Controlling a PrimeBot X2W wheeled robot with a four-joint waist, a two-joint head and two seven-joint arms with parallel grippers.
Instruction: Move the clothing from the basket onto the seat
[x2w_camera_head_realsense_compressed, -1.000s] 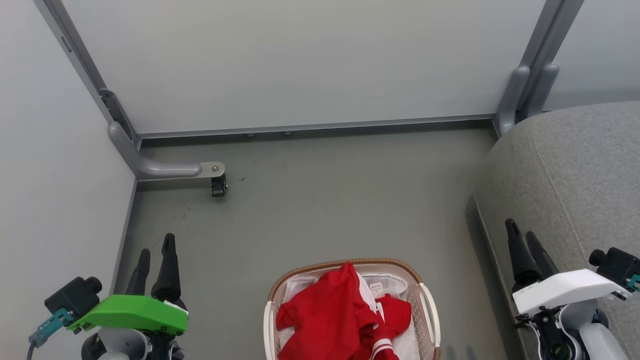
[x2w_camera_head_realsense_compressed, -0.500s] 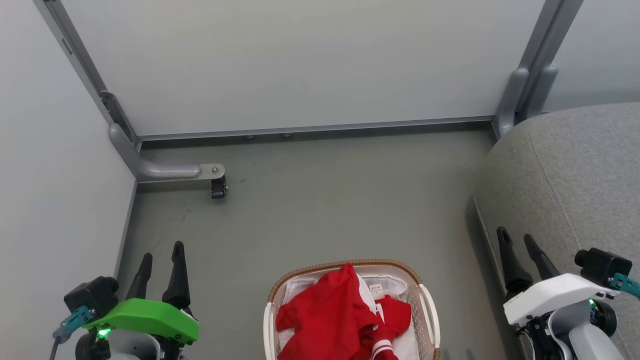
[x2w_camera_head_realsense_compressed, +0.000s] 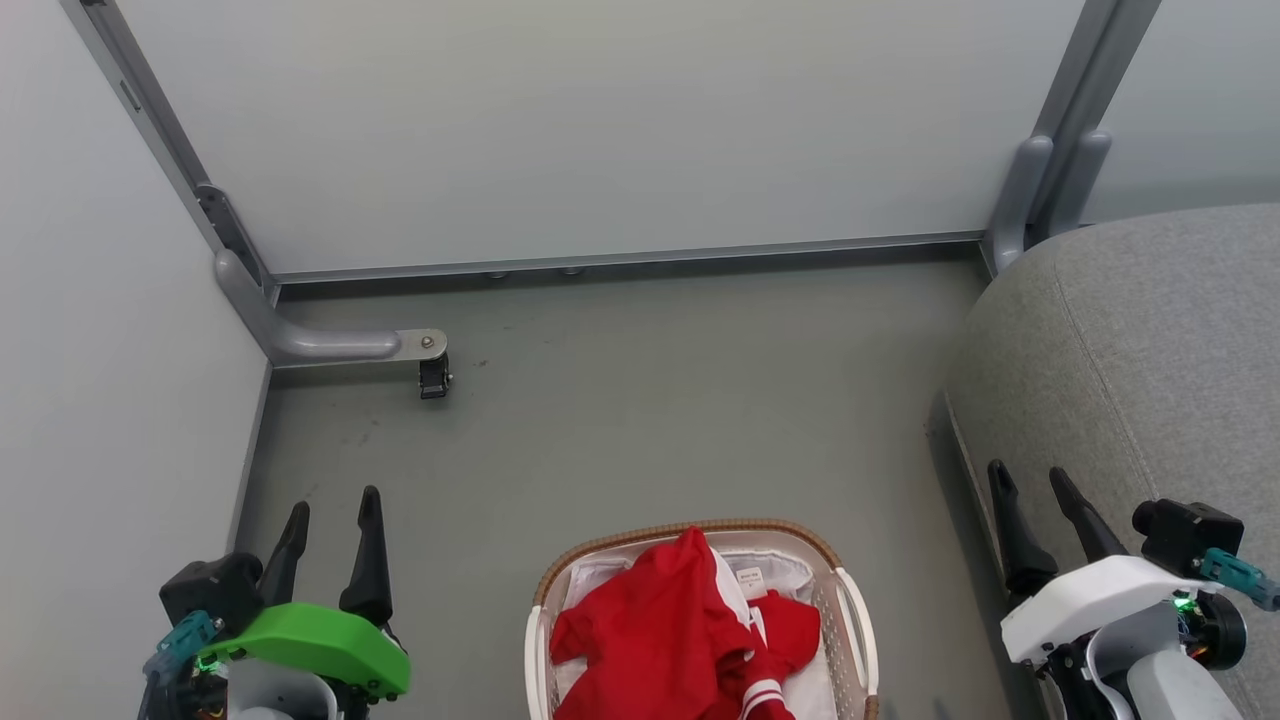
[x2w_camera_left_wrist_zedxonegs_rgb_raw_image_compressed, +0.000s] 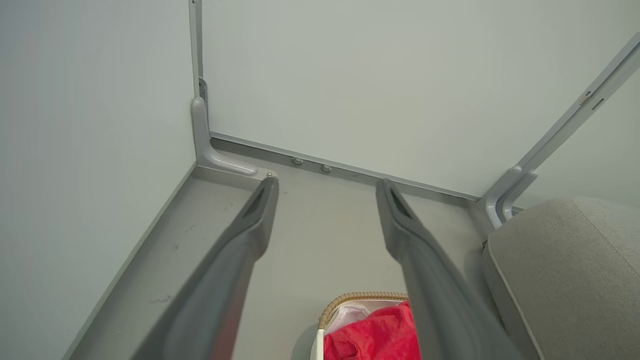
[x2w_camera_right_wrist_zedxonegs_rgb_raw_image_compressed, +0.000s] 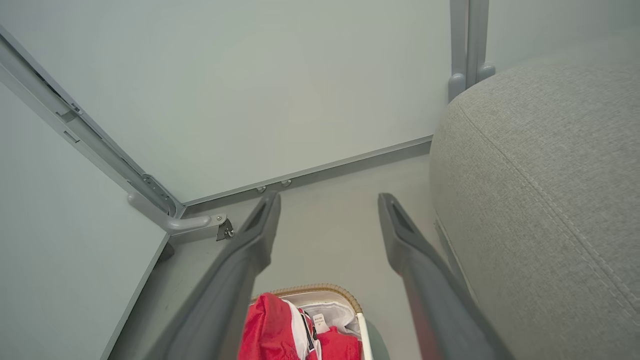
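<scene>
On my left, the left gripper (x2w_camera_head_realsense_compressed: 334, 503) hangs over the grey floor (x2w_camera_head_realsense_compressed: 650, 400) near the wall, with its two dark fingers spread wide and nothing between them. In the middle the basket (x2w_camera_head_realsense_compressed: 690, 526) stands on the floor, and the clothing (x2w_camera_head_realsense_compressed: 660, 630) lies inside it as a red heap on the white liner (x2w_camera_head_realsense_compressed: 785, 568). On my right, the right gripper (x2w_camera_head_realsense_compressed: 1028, 472) is also wide and empty, by the edge of the seat (x2w_camera_head_realsense_compressed: 1150, 340).
</scene>
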